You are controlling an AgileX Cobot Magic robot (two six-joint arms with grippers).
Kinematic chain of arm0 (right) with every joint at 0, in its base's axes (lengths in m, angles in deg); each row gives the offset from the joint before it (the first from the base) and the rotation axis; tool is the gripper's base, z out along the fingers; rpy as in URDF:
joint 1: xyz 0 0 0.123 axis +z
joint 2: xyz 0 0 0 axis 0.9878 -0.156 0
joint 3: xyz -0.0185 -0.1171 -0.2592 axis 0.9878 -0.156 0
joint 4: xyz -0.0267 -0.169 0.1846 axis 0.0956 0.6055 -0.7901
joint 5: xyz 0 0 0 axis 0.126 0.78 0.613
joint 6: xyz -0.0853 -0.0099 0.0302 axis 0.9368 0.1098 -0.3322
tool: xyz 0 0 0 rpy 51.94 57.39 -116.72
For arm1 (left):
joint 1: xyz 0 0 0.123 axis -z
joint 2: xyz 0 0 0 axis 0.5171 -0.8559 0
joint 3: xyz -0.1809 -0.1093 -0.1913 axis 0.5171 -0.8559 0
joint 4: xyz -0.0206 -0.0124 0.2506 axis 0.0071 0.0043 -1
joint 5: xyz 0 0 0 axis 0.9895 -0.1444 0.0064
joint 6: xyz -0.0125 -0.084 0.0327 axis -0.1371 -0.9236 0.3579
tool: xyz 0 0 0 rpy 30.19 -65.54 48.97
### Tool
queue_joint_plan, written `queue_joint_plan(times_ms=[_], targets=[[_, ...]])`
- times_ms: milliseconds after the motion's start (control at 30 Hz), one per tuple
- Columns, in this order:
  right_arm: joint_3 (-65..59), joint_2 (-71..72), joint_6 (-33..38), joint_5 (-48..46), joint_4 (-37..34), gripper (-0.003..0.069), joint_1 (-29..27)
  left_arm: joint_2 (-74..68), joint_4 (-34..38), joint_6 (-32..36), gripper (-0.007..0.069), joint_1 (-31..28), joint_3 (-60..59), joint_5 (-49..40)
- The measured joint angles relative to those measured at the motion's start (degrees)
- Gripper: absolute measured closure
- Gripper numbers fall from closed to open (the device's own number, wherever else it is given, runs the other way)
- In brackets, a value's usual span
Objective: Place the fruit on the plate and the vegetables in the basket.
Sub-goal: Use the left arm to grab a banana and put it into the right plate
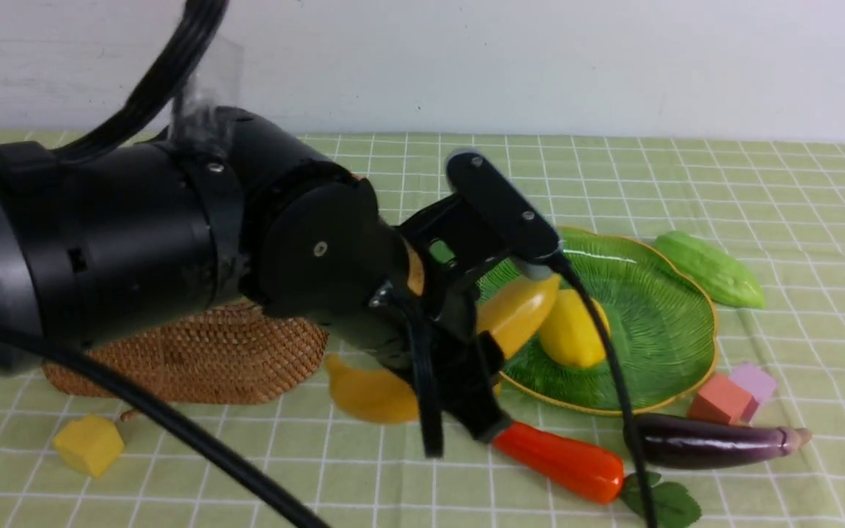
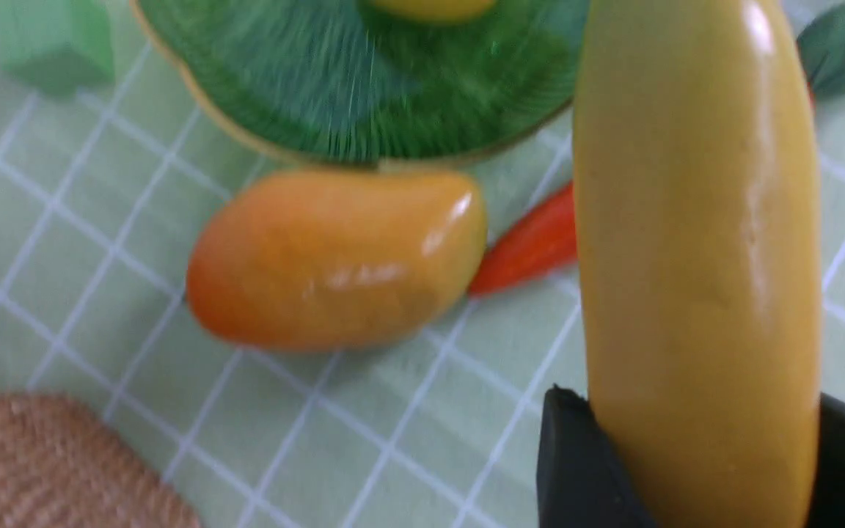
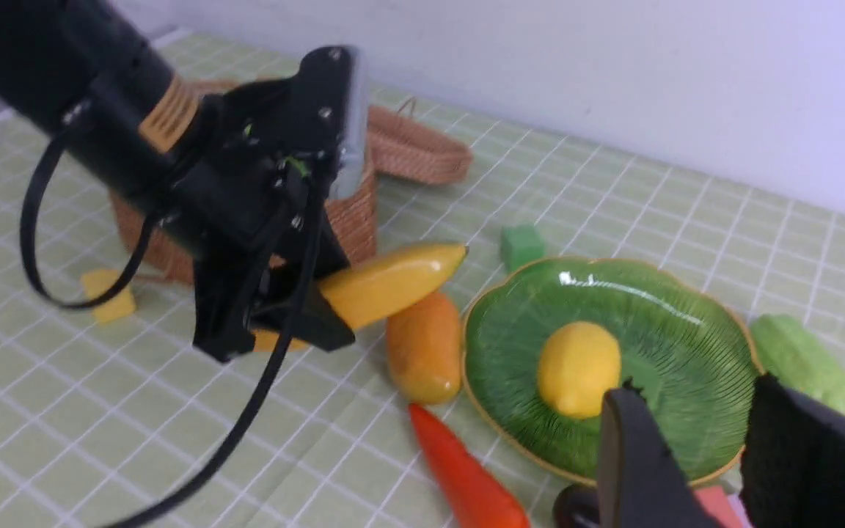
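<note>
1. While my left claw [image 2: 708,469] clamps the glossy curved banana [image 1: 521,308] around its middle, its tip points toward the plate [image 1: 657,323].
2. My right claw [image 3: 701,418] stands partly open, empty.
3. That ribbed green glass plate holds the round lemon [image 1: 571,330].
4. Around the plate:
   - oval mango [image 1: 371,392] at eight o'clock
   - smooth carrot [image 1: 562,462] at six
   - shiny eggplant [image 1: 708,440] at five
   - ridged gourd [image 1: 712,268] at one
5. The woven wicker basket [image 1: 195,352] is at nine.

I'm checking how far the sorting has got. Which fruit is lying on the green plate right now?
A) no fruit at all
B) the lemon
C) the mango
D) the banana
B: the lemon sits inside the green plate, while the mango lies off the plate beside its rim and the banana is held above the table in the left gripper.
</note>
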Motion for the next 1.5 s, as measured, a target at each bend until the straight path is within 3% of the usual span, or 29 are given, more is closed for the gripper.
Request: queue_joint_plan(times_ms=[367,633,933,1233,1500], targets=[[0.0,0.0,-3.91,3.74,1.22,0.0424,0.0,-18.49,-1.08,0.38,0.0285,-1.1,18.63,13.23],[0.0,0.0,-4.33,1.98,2.46,0.0424,0.0,-32.62,-1.72,-0.55,0.0285,-3.11,33.86,12.53],[0.0,0.0,-13.47,1.27,13.59,0.0424,0.0,-34.96,-1.86,-4.82,0.0288,-3.79,36.63,14.61],[0.0,0.0,-14.64,0.71,13.87,0.0423,0.0,-36.65,-1.97,-4.96,0.0287,-3.79,36.8,16.83],[0.0,0.0,-14.64,-1.42,13.61,0.042,0.0,-37.97,-1.84,-5.18,0.0126,-3.79,36.8,16.11]])
